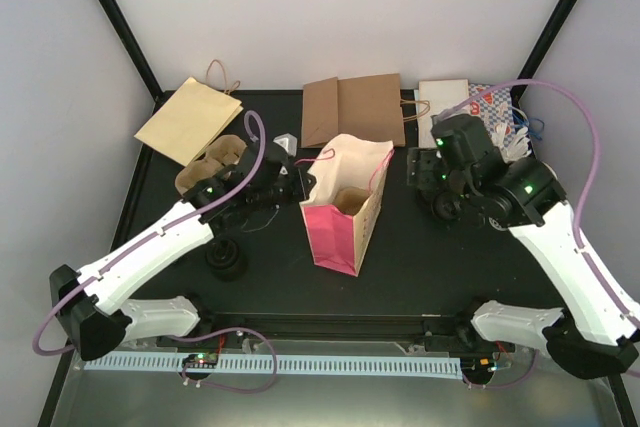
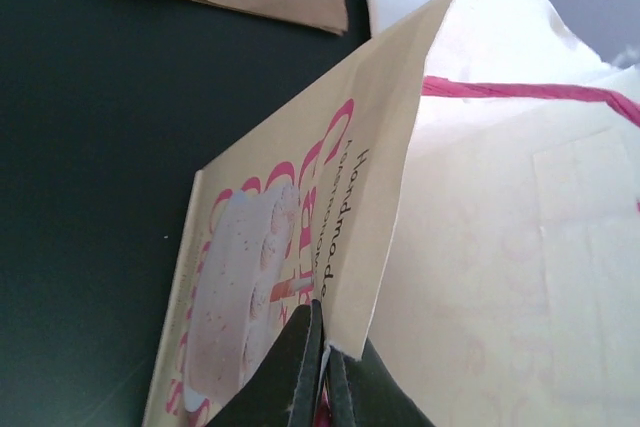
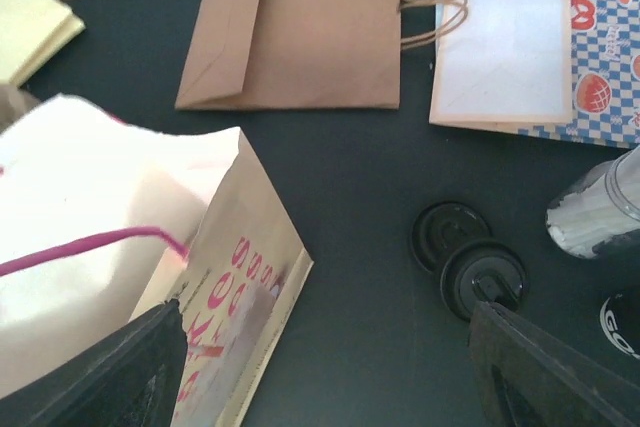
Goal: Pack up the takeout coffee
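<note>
left jaws clamp bag (image 1: 335,232) rim, arm outstretched; right jaws wide, apparently empty.

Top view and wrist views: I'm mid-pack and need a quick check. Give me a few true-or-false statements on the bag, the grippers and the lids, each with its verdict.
1. The left gripper is shut on the rim of the pink bag. True.
2. The right gripper holds a cup. False: its jaws stand wide apart with nothing between them.
3. The pink bag lies flat. False: it stands upright with its mouth open.
4. Two black lids lie overlapping on the table. True.
5. The brown bag at the back stands open. False: it lies folded flat.
</note>
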Tool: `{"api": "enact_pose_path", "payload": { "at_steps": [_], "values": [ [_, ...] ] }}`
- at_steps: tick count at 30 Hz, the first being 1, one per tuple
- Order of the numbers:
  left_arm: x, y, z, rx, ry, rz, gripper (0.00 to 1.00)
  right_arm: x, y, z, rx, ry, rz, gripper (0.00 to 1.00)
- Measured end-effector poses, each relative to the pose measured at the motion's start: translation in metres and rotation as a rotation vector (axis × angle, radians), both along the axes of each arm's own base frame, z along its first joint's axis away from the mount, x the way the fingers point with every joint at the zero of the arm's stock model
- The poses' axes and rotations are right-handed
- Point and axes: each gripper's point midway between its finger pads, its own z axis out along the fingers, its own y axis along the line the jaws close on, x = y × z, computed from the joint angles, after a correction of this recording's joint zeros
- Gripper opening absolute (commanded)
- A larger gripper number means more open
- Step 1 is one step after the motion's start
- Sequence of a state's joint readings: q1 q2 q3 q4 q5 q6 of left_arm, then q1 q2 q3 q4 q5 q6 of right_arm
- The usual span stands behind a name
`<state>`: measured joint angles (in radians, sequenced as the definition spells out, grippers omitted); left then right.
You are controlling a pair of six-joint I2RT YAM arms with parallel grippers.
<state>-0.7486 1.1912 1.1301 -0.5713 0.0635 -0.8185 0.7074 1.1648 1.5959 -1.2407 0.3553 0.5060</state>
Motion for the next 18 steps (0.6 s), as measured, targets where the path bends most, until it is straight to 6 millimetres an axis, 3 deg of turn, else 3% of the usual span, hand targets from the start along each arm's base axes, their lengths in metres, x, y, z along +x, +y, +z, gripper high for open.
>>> {"api": "enact_pose_path", "payload": {
  "at_steps": [6,10,18],
  "values": [
    [0.004,0.005,0.0,-0.052,0.012,0.2,0.06,0.002,-0.018,0.022,0.109,-0.067,-0.062,0.79],
    [0.005,0.008,-0.003,-0.078,0.015,0.267,0.36,0.004,-0.015,0.02,0.126,-0.065,-0.052,0.8],
    [0.009,0.018,0.01,-0.051,-0.046,0.314,0.71,0.004,-0.014,-0.002,0.093,-0.024,-0.042,0.81]
  ]
}}
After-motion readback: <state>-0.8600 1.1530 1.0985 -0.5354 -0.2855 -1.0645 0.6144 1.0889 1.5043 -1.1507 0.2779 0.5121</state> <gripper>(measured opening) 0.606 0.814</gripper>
